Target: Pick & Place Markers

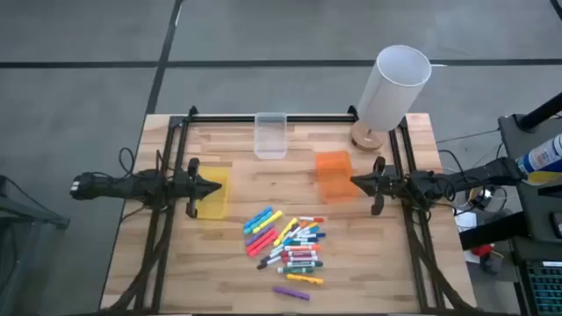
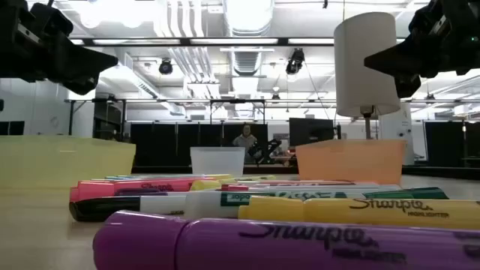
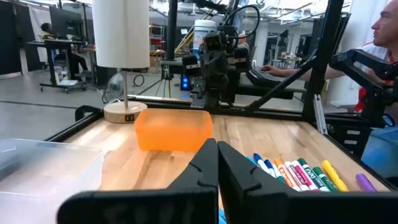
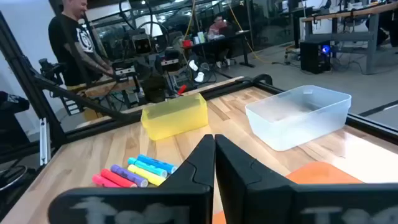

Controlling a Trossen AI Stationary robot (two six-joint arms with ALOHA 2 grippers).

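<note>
Your markers point(image 1: 288, 246) lie heaped on the wooden table point(image 1: 369, 263), nearer its front edge, between both arms. The left gripper point(image 1: 213, 186) hovers closed and empty over the yellow bin point(image 1: 213, 204); the right gripper point(image 1: 358, 183), likewise closed and empty, over the orange bin point(image 1: 332, 171).
</note>
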